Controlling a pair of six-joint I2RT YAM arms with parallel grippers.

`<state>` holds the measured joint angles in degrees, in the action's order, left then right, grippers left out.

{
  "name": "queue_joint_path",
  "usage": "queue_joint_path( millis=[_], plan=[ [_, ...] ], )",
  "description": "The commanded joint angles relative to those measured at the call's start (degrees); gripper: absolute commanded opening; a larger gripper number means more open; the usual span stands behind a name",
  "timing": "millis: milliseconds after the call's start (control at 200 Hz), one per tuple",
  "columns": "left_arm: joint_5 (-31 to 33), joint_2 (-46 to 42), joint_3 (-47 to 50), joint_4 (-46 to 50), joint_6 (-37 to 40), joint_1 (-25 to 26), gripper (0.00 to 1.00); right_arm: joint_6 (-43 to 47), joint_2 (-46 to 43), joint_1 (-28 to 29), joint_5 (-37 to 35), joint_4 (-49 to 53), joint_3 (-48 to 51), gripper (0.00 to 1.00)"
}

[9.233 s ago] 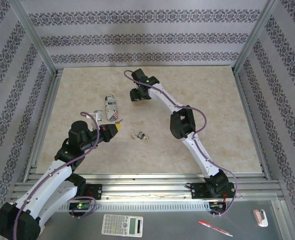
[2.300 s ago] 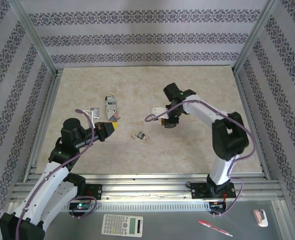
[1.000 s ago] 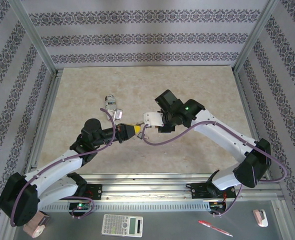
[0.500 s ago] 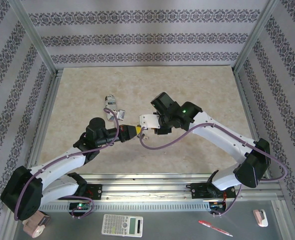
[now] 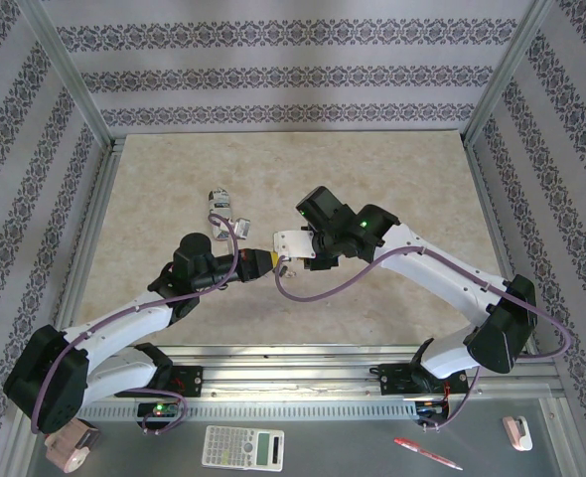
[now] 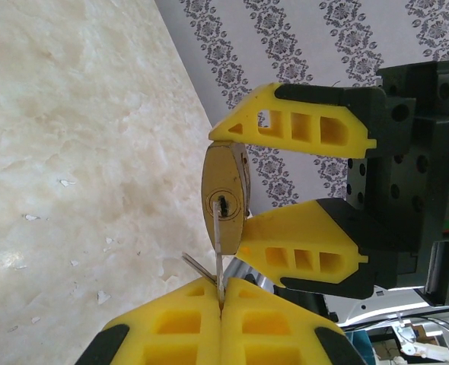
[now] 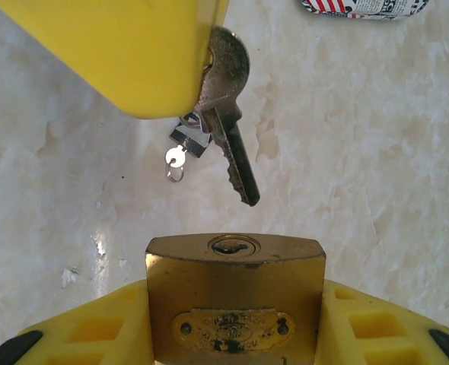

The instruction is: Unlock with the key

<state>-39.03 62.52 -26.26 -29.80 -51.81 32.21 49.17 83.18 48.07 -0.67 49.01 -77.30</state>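
Your left gripper (image 6: 221, 296) pinches the key (image 7: 228, 129) tilted just above the padlock (image 7: 236, 274) clamped in your right gripper (image 7: 236, 308); pushed askew, it could skid off the keyway (image 7: 234, 245).

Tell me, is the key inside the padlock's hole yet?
Out, it seems. In the right wrist view, the key in the left gripper ends short of the keyhole in the brass padlock.
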Motion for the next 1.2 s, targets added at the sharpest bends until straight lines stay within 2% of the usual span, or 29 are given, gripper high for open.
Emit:
queue_joint_path(
  millis=[0, 1194],
  plan=[
    [-1.2, 0.1, -0.3, -3.7, -0.9, 0.6, 0.00, -1.3, -0.5, 1.2, 0.2, -2.2, -1.8, 0.00],
    [-0.5, -0.6, 2.0, -3.1, -0.8, 0.9, 0.00, -1.3, 1.1, 1.1, 0.7, -2.1, -3.5, 0.00]
  ],
)
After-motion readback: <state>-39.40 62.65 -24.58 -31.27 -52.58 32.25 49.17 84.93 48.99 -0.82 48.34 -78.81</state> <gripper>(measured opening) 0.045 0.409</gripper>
